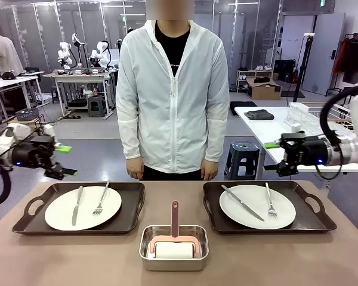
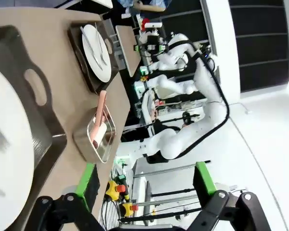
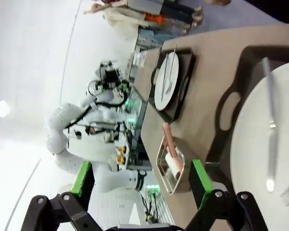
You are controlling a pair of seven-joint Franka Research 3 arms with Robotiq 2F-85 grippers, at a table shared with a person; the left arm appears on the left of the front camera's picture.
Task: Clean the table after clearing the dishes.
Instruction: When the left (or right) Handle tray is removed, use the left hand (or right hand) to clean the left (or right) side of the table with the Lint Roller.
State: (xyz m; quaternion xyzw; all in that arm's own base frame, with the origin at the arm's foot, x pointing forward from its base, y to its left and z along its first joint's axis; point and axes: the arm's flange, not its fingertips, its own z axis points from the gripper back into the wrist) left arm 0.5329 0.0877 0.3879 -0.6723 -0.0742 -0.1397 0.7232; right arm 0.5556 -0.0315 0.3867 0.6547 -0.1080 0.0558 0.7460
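Brown table [image 1: 256, 262], dishes [image 1: 59, 212] uncleared: left gripper [image 1: 65, 161] and right gripper [image 1: 272, 157] hover, jaws spread; each should clasp a tray handle [image 1: 36, 207] squarely, lifting level.

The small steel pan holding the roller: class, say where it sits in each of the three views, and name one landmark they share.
Front view: the steel pan sits bottom centre, at the table's near edge.
Left wrist view: lower left of centre, at the table's edge.
Right wrist view: below centre, at the table's edge.
Shared landmark: the roller's pink handle, sticking out of the pan.
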